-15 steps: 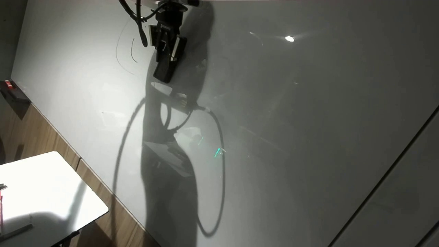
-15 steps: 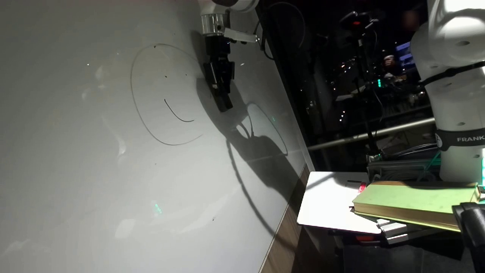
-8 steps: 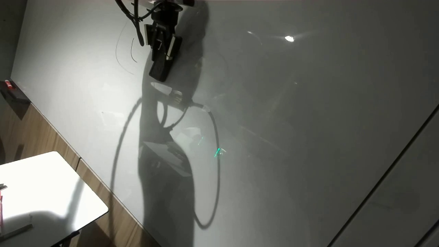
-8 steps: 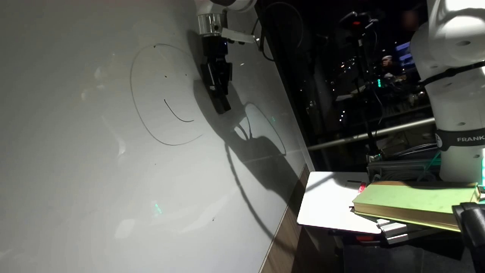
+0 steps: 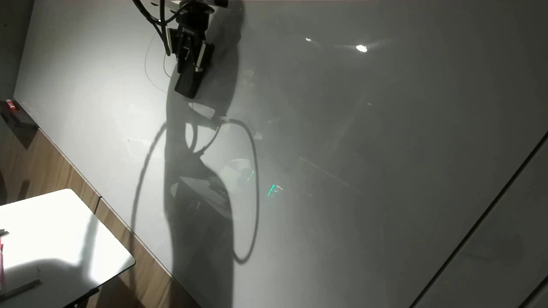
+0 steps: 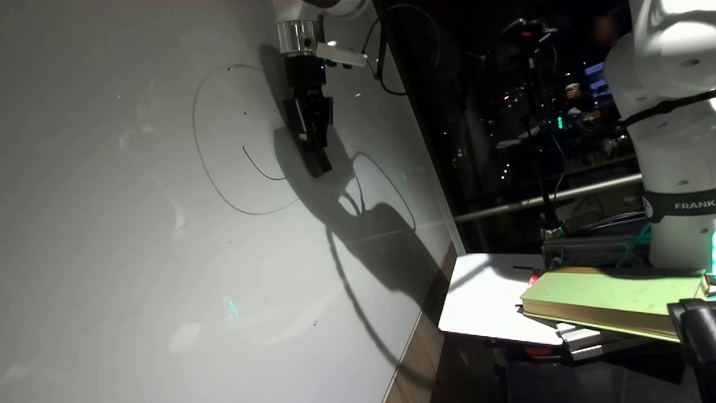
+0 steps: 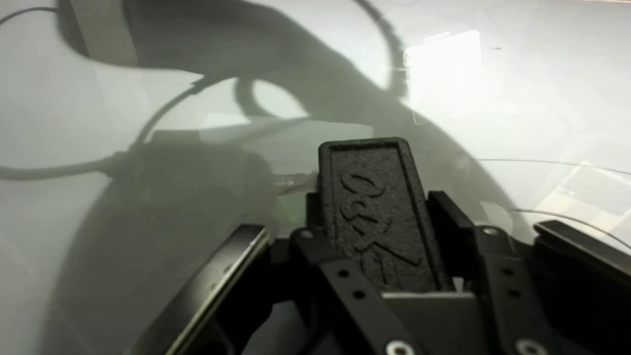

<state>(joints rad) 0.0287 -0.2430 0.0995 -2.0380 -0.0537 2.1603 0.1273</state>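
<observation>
- Grip: my gripper [image 7: 378,214] closed on the black block [image 7: 372,182], near the short drawn curve [image 6: 258,168].
- Change: I have moved both toward that curve; I judge the reach lengthened.

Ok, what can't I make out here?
- Far face of the black block: turned away, wrist view.
- Whether the drawn outline closes: the gripper and its shadow cover its right side in an exterior view.
- Red item on the dark ledge: too small in an exterior view.
- Arm: cut off by top edge, both exterior views.
</observation>
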